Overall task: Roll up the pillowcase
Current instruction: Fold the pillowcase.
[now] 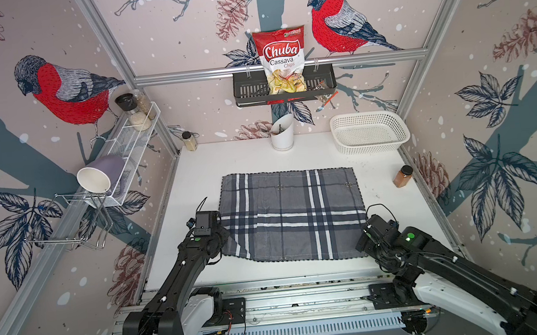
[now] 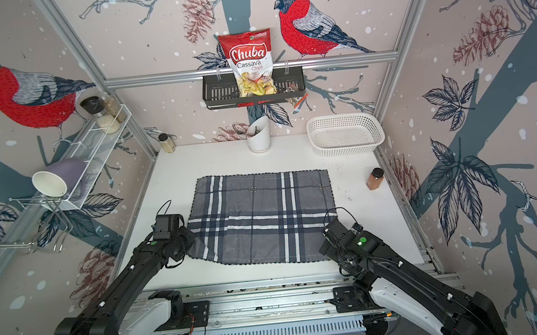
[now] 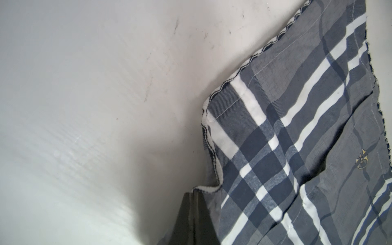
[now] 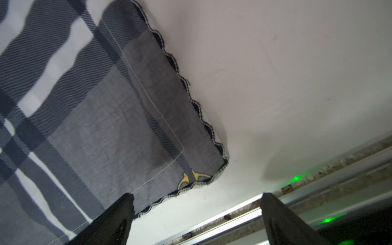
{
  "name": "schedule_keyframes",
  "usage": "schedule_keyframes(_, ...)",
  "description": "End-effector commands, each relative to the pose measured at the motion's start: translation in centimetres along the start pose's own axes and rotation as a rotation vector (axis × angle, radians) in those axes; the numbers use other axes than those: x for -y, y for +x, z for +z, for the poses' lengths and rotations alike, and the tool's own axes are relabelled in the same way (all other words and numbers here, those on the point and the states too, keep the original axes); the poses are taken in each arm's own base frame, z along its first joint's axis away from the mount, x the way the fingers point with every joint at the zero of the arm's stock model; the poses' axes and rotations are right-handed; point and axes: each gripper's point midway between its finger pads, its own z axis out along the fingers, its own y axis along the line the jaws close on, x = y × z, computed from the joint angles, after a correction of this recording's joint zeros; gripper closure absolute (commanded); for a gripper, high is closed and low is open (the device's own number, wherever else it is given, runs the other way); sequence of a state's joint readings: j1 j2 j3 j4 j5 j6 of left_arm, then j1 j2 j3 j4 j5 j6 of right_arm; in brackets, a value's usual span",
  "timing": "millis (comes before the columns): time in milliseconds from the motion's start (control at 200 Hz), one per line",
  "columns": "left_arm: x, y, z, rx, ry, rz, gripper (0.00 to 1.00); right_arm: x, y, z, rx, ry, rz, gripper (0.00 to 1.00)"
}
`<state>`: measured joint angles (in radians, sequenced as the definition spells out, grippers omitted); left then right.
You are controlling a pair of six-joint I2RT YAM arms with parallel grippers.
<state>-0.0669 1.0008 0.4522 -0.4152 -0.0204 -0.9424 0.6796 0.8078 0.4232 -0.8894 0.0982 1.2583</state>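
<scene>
- The pillowcase (image 1: 293, 214) is seen spread flat in the middle of the white table (image 1: 194, 168), with its near-left corner slightly raised.
- That corner is pinched in the clenched left gripper (image 3: 194, 196).
- The right gripper (image 4: 197, 196) is held spread wide at the near-right corner, with nothing grasped.
- Corner-grasping is judged to be the step in hand; no roll has been started.
- Next, the right corner must be clamped, then both corners turned over evenly toward the far edge.

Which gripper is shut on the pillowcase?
The left gripper: its fingers pinch the near left corner of the pillowcase. The right gripper has its fingers wide apart at the near right corner.
</scene>
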Motion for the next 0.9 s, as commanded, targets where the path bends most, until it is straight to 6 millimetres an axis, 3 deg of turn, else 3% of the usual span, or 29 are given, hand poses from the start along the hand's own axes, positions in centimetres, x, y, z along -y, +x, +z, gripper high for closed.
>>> schedule_keyframes(0,-0.7,0.0,-0.3,0.008,-0.015,-0.007,1.0,-0.9,-0.2,0.7,0.007,-0.044,-0.022,0.14)
schedule_keyframes(65,-0.6,-0.2,-0.5,0.01,0.005,-0.016,1.0,-1.5,-0.3,1.2,0.004,-0.078,-0.032,0.22)
schedule_keyframes(250,-0.9,0.2,-0.6,-0.025,0.044,-0.051,1.0,-2.1,-1.1,1.4,0.027,-0.1,-0.059,0.63)
schedule_keyframes(440,0.0,0.3,-1.3,-0.045,0.11,-0.072,1.0,-2.6,-2.7,0.1,0.07,-0.118,-0.092,1.0)
schedule_keyframes(690,3.6,-1.5,-3.6,-0.066,0.243,-0.081,1.0,-5.7,-5.9,-5.1,0.175,-0.228,-0.156,1.0)
schedule_keyframes(895,8.3,-5.7,-5.9,-0.013,0.362,-0.047,1.0,-9.2,-9.3,-8.4,0.235,-0.371,-0.231,1.0)
